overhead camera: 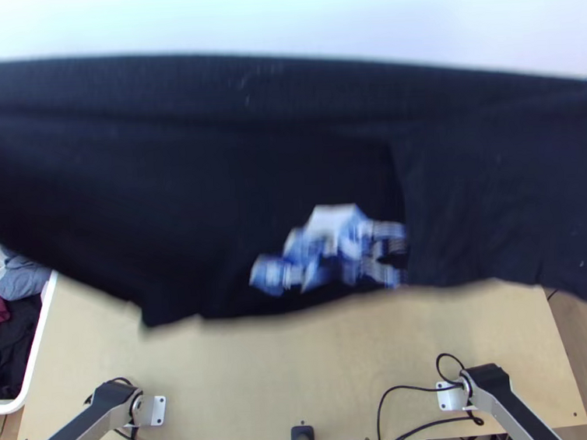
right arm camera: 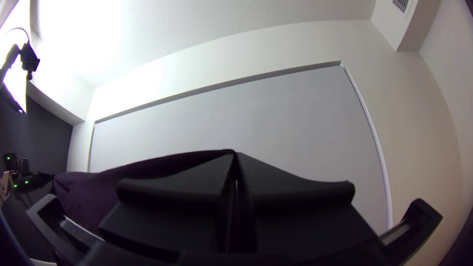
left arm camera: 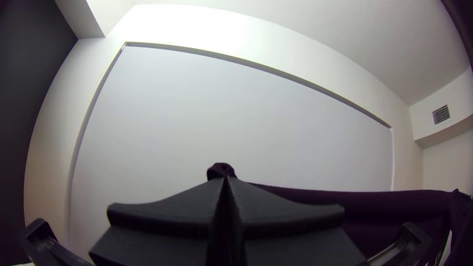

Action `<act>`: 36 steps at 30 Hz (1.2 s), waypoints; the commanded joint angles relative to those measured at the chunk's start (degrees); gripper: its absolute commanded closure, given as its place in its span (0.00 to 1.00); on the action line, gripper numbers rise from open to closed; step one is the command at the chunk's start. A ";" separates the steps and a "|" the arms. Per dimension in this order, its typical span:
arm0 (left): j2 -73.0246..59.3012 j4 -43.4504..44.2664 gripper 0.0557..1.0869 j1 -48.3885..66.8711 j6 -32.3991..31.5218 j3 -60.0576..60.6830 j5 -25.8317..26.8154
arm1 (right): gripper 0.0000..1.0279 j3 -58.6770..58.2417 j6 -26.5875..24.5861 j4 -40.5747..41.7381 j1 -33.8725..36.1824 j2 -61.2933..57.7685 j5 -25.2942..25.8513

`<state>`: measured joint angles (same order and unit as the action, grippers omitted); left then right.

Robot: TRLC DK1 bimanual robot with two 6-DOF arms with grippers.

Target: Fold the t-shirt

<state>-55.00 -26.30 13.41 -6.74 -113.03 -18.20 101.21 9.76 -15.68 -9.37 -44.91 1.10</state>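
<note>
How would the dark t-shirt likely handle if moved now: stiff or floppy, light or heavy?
Probably floppy: the t-shirt hangs with a wavy lower edge. Likely light for its size, as its upper edge sags little between the left gripper and right gripper. It may sway, since the lower edge hangs free.

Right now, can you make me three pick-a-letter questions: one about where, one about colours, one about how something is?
1. Where is the white bin?
A) By the table's left edge
B) By its right edge
C) In its middle

2. What colours are in the t-shirt's print?
A) Red and yellow
B) Green and pink
C) Blue and white

3. How is the t-shirt?
A) Folded in a square
B) Held up between two grippers
C) Bunched up

Answers:
1: A, the top view shows it there.
2: C, those patches stand out on dark cloth.
3: B, left gripper and right gripper each pinch its cloth.
</note>
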 commanded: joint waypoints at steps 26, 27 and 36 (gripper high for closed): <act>-9.51 16.72 0.96 -14.64 -17.16 71.72 19.07 | 0.97 -61.13 11.77 18.14 0.58 -15.65 -2.95; -12.06 18.57 0.96 -15.08 -16.99 71.20 19.16 | 0.97 -60.16 11.77 19.02 0.75 -18.64 -2.95; -36.32 20.77 0.96 -16.31 -16.64 55.38 19.16 | 0.97 -46.72 12.74 20.69 2.33 -41.05 -2.77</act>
<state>-86.26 -6.68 -2.00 -22.74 -51.37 1.13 49.34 21.04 4.03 -8.12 -81.01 -2.09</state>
